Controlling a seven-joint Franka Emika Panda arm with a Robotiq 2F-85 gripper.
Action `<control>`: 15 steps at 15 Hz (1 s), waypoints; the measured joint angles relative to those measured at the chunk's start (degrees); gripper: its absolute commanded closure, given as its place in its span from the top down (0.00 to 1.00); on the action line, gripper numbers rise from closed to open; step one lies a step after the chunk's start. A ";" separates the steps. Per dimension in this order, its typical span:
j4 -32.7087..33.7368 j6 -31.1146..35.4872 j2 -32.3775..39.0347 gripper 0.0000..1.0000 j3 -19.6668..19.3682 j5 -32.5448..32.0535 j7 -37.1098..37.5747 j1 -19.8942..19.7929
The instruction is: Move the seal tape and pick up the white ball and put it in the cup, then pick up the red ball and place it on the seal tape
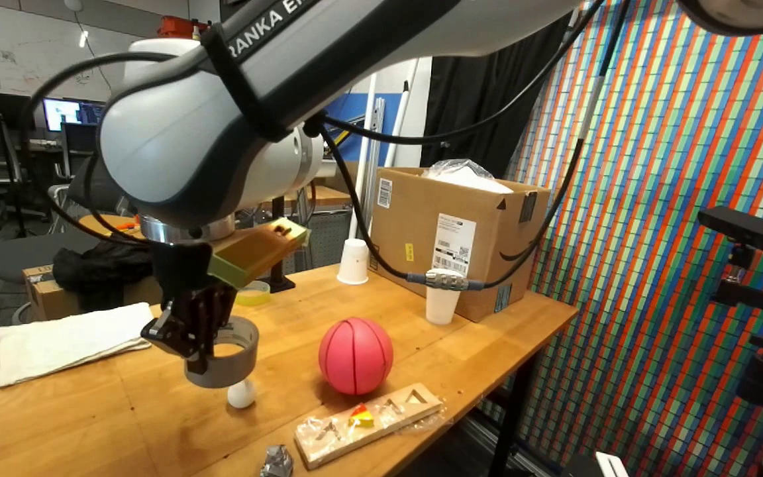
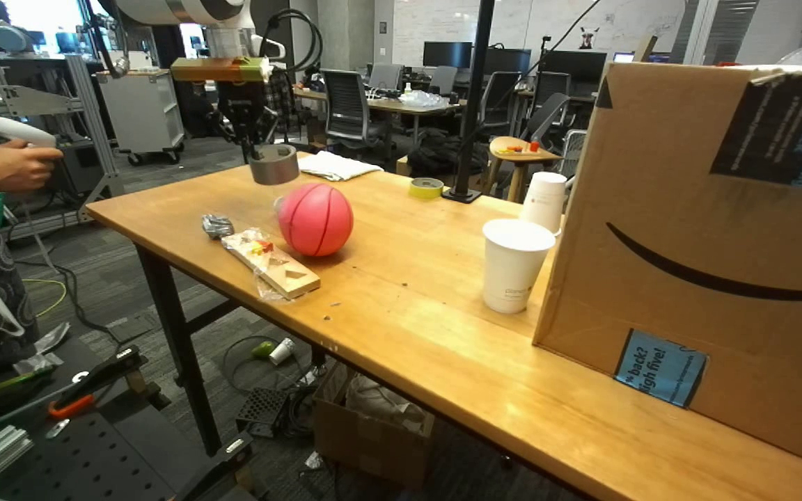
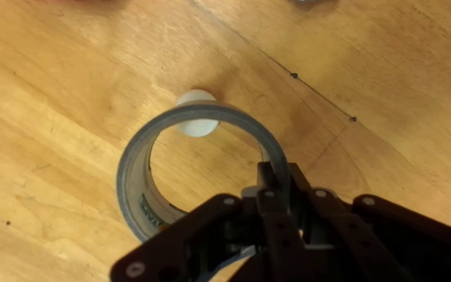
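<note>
Wooden surface point(image 2: 387, 299) below; my tool point(image 3: 282, 174) is clamped on one wall of the seal tape point(image 1: 229, 371), hanging above the white ball point(image 1: 241, 395) resting there. I judge the tape light and stiff; the ball looks slick, so I'd pinch its middle.

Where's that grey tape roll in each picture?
In an exterior view: the grey tape roll is left of centre, below mid-height.
In an exterior view: the grey tape roll is left of centre, above mid-height.
Wrist view: large, slightly left of and below centre.
Shared landmark: the gripper holding it.
</note>
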 measured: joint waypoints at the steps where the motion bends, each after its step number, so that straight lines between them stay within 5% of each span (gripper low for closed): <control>1: 0.25 -0.42 -0.58 0.03 0.49 -1.11 0.02 0.66; 15: 0.80 -5.39 2.22 0.04 4.09 -4.48 1.66 5.80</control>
